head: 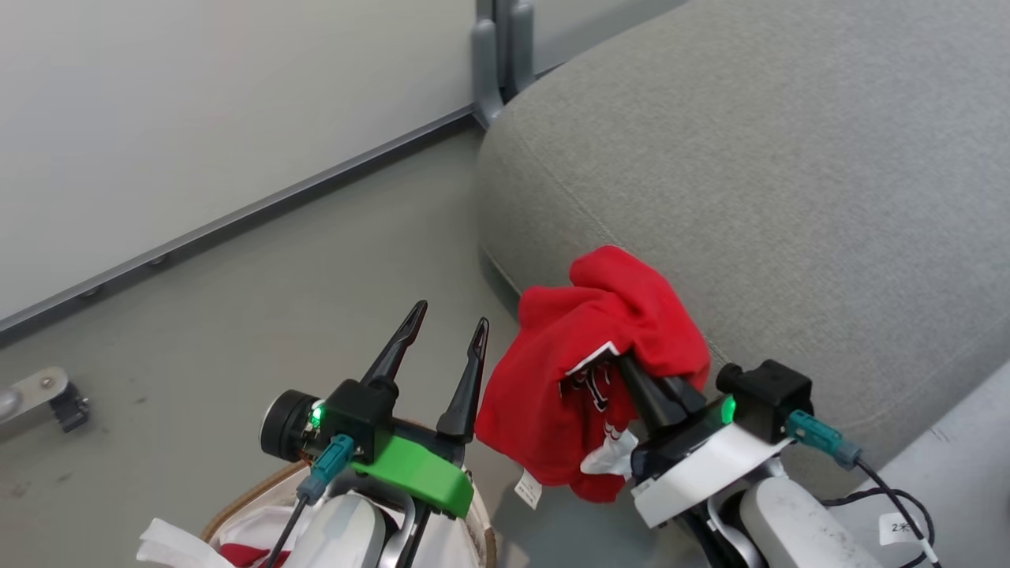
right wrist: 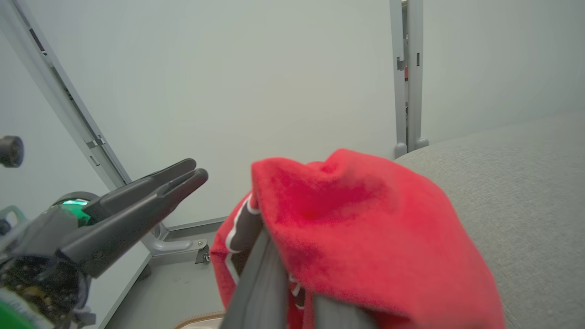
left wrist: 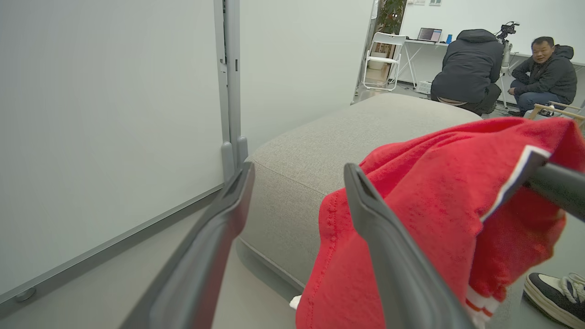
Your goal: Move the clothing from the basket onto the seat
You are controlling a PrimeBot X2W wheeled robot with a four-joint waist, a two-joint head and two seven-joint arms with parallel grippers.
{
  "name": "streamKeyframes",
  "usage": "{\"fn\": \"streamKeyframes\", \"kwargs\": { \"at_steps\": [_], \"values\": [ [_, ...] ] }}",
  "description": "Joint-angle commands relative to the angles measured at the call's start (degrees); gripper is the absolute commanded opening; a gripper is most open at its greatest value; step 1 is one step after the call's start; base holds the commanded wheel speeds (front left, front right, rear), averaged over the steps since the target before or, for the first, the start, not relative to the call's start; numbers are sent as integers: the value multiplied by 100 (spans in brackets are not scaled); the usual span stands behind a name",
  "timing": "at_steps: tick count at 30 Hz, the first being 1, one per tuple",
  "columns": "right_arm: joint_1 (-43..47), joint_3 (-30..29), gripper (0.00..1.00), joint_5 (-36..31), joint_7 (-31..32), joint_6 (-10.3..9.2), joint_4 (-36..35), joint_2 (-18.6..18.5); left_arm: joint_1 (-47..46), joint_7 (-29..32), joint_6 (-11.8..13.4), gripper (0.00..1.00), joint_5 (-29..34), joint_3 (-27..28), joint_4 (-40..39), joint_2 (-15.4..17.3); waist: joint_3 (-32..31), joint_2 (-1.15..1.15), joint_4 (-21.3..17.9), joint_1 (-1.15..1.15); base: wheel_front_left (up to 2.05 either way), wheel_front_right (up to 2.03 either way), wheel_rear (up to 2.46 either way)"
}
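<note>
A red garment with white trim, the clothing point(head: 600, 355), hangs bunched over my right gripper point(head: 653, 390), which is shut on it at the near edge of the grey seat point(head: 750, 197). The cloth hides the right fingertips. My left gripper point(head: 448, 314) stands open and empty just left of the garment, over the floor. In the left wrist view the clothing point(left wrist: 438, 196) hangs right of the open left gripper point(left wrist: 299, 171), in front of the seat point(left wrist: 329, 151). The basket point(head: 245, 497) sits below my left wrist, with more red and white cloth inside.
A pale wall panel with a grey rail point(head: 237, 213) runs along the floor left of the seat. Two people point(left wrist: 466, 68) crouch beyond the seat near a white folding chair point(left wrist: 384, 59). A shoe point(left wrist: 557, 292) shows at the lower right of the left wrist view.
</note>
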Motion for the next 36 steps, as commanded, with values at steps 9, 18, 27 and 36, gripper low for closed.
{"fn": "streamKeyframes", "kwargs": {
  "at_steps": [9, 18, 27, 36],
  "values": [
    [-505, -721, 0, -458, -29, -4, -190, -510, 113, 3, -99, 100, 212, 17, -13, 29, 471, 0, -248, 0, 0, 0, 0],
    [-1819, -1672, 0, -829, -29, -4, 76, -1137, -266, 3, -176, 100, 614, 90, 14, 86, 1432, 0, 66, 0, 0, 0, 0],
    [-3505, -2502, 0, -1357, -28, -5, 1027, -1605, -821, 3, -203, 100, 746, -60, -64, 317, 2587, 0, 453, 0, 0, 0, 0],
    [-4891, -2964, 0, -1805, -29, -5, 2116, -2183, -1389, 3, -202, 100, 654, -294, -204, 542, 3504, 0, 897, 0, 0, 0, 0]
  ]
}}
